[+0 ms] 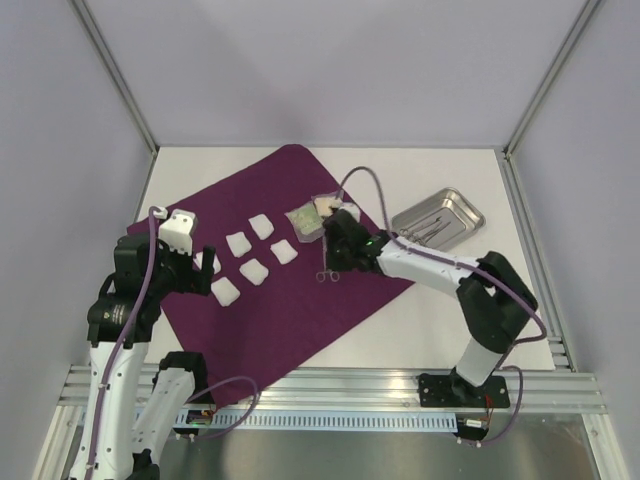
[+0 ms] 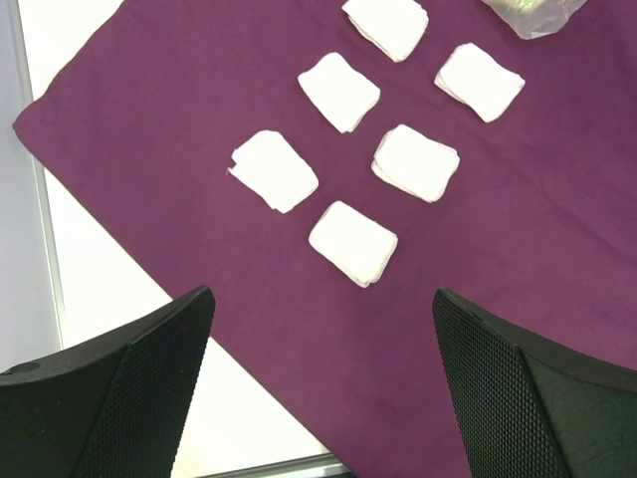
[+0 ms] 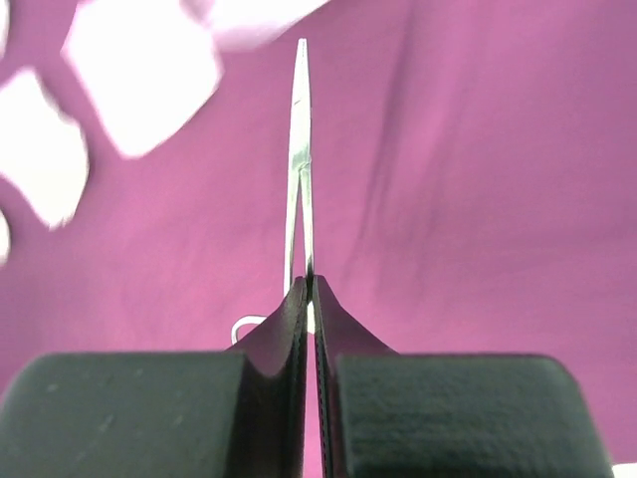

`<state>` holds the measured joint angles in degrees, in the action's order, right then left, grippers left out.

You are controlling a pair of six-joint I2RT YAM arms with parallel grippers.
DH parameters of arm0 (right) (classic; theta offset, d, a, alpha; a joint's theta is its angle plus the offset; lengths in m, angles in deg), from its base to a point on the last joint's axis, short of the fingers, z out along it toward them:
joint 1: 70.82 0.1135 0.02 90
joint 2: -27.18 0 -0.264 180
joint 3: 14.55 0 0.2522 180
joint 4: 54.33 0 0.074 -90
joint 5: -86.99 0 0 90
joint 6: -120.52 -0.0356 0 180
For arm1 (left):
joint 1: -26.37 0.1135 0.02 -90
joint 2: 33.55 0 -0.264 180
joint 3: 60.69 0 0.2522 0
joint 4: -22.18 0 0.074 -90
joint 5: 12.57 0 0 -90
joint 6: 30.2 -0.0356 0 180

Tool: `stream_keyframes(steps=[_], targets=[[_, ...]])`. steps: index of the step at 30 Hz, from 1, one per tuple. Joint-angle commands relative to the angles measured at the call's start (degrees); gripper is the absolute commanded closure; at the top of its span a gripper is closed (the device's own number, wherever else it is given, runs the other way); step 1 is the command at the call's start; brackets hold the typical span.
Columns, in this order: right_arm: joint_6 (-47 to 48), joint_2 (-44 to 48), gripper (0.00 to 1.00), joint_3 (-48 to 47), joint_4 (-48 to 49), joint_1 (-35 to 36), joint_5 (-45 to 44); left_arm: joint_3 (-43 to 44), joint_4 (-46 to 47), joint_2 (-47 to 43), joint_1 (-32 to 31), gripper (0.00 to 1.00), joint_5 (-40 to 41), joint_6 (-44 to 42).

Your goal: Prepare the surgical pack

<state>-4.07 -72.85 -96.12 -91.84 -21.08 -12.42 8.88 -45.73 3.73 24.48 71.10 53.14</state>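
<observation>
Top external view: purple cloth (image 1: 300, 310) spread on the diagonal across the white table (image 1: 450, 310). Six white gauze squares (image 1: 253, 270) laid in loose rows on its left half, none touching. Clear packet (image 1: 310, 217) on the cloth near its far right edge, greenish contents, detail too small to read. Steel tray (image 1: 438, 218) on bare table to the right, apart from the cloth; thin metal items inside, cannot tell which.

My right gripper (image 1: 333, 262) is down over the middle of the cloth, just near of the packet. Forceps (image 1: 326, 272) under it, ring handles showing on the near side.

Right wrist view: right gripper (image 3: 310, 289) clenched, pads pressed onto the forceps (image 3: 301, 149). Instrument seen flat-on, blades together, tip pointing away from the camera over cloth (image 3: 478, 199). One ring loop shows left of the pads. Blurred gauze (image 3: 139, 80) at upper left. The forceps are clear of the fabric.

Left wrist view: my left gripper (image 2: 320, 299) hangs above the near left edge of the cloth (image 2: 149, 119), jaws spread wide, grasping nothing. All six gauze squares (image 2: 353, 242) lie ahead of it; a corner of the packet (image 2: 532, 12) at top right.
</observation>
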Motion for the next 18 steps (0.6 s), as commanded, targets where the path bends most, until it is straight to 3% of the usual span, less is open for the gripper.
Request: stream_keyframes(steps=[1, 9, 13, 18], targets=[[-7.93, 7.55, 0.99, 5.22, 8.71, -12.15, 1.06, 0.0, 1.68, -0.54, 0.13, 0.0, 0.26, 0.85], [-14.27, 14.42, 1.0, 10.42, 10.65, -36.69, -1.4, -0.7, 2.29, -0.8, 0.13, 0.0, 0.0, 0.77], [-17.79, 12.5, 1.0, 11.21, 11.35, -42.51, -0.87, -1.05, 2.47, -0.63, 0.13, 0.0, -0.44, 0.68], [-21.12, 5.91, 1.0, 8.14, 11.18, -44.55, -1.58, -1.5, 3.0, -0.28, 0.13, 0.0, -0.62, 0.59]])
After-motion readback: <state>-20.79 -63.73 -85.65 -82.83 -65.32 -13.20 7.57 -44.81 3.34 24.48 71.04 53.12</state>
